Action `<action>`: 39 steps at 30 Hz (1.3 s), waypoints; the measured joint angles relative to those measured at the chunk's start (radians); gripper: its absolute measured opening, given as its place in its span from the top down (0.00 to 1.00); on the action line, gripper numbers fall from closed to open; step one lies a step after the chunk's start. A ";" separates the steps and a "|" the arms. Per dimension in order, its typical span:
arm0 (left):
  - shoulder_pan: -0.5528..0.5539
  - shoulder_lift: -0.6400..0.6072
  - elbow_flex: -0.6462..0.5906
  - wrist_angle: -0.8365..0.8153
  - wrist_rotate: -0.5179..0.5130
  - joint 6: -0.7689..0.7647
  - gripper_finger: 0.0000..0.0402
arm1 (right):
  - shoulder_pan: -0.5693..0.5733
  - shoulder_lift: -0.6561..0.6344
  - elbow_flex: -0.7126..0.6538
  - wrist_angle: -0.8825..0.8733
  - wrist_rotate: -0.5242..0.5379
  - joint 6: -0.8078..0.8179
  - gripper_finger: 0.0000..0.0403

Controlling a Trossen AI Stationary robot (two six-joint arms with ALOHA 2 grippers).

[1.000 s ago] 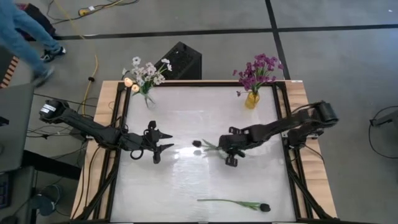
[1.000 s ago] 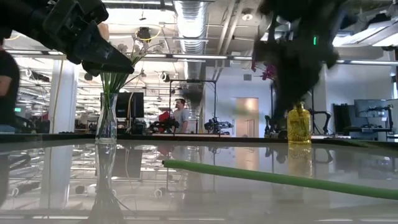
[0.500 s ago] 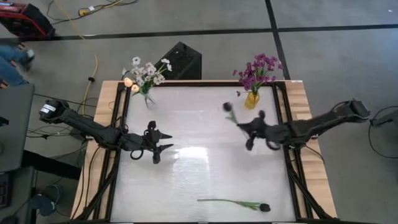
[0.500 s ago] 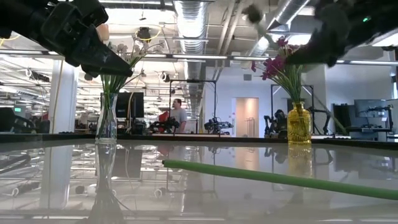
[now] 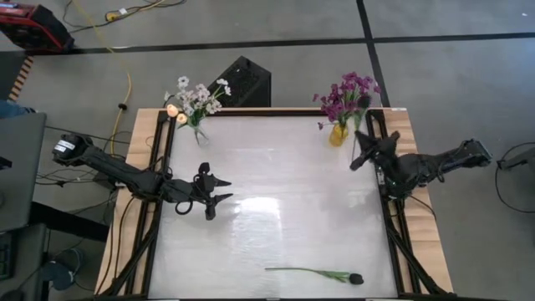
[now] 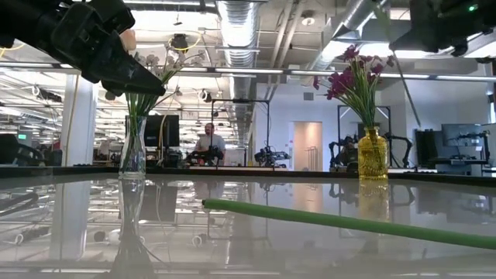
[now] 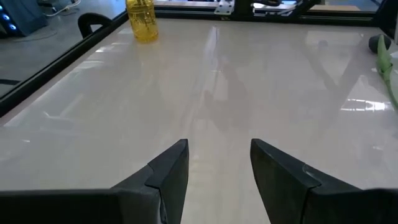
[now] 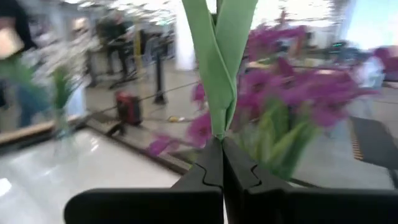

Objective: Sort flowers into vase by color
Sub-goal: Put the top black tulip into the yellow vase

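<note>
- My right claw (image 8: 222,163), upper right of the high frame beside the yellow vase (image 5: 338,134), is clamped on a green flower stem (image 8: 219,62).
- My left claw (image 5: 219,191), fingers apart, hovers over the desk (image 5: 276,234) at left.

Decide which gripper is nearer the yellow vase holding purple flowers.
Right. The right gripper, shut on a dark-budded flower, sits just beside the yellow vase; the left gripper hovers open across the table from it.

Purple flowers (image 5: 347,92) fill a yellow vase (image 5: 338,134); white flowers (image 5: 199,96) sit in clear glass; one green-stemmed dark bud (image 5: 355,278) lies apart.
</note>
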 joint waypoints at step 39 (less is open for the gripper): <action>0.055 0.000 0.000 0.209 0.098 0.098 0.60 | -0.855 -0.050 -0.291 0.763 -0.658 -0.058 0.96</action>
